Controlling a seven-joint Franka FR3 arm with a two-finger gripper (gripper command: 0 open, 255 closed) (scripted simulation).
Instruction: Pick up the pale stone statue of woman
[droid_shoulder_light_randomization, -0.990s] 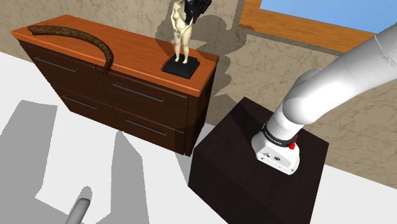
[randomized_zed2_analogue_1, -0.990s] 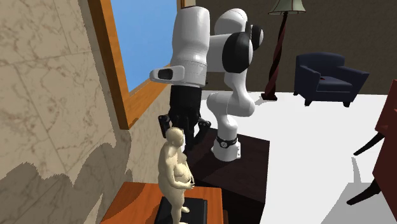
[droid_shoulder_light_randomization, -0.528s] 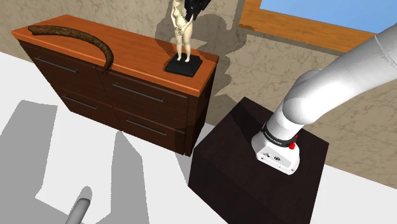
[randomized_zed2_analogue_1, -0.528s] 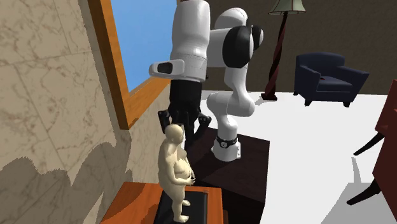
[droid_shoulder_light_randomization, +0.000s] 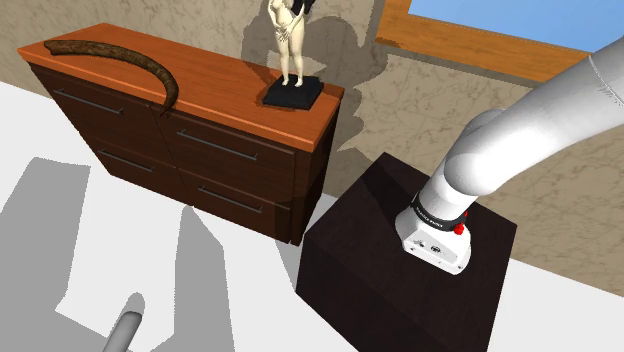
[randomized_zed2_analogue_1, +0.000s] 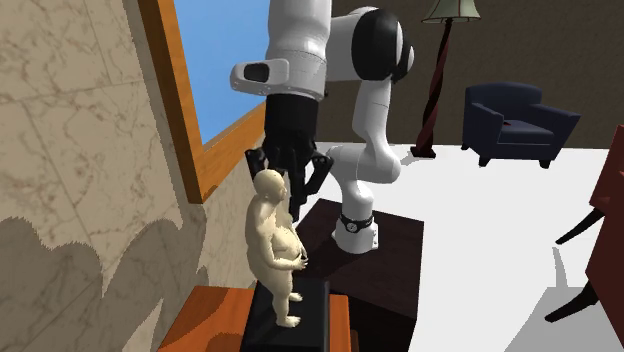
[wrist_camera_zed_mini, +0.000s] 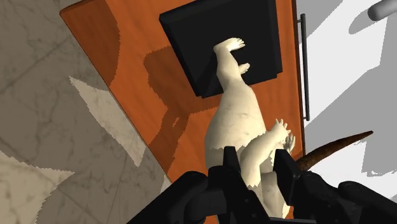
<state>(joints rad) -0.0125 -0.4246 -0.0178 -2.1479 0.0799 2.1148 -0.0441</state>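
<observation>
Grasp looks made, by our reading, and the lift is under way. In the wrist view the gripper (wrist_camera_zed_mini: 256, 164) is clamped on the statue (wrist_camera_zed_mini: 238, 121): one black finger presses each side of the upper body, near the shoulders, and we see no gap at either finger. In the second exterior view the figure stands at lower centre, its head tucked up between the jaws. In the shoulder view it stands at top centre, over the right end of the dresser (droid_shoulder_light_randomization: 215, 85).

We can say that its base (droid_shoulder_light_randomization: 293, 93) has left the wood. In the wrist view the base's shadow falls to one side of it on the top, which points to a clear gap. We judge the raise to be well under way.

The figure is a pale cream nude with a matte, faintly mottled surface, rounded at the belly and hips and slim at the legs. It stands on a flat black square plinth with crisp edges. The dresser top is smooth orange-brown wood over darker drawer fronts with thin bar handles. A long, curved, dark brown horn-like piece (droid_shoulder_light_randomization: 130, 60) lies toward its left end. The wall behind is blotchy beige, like stone.
</observation>
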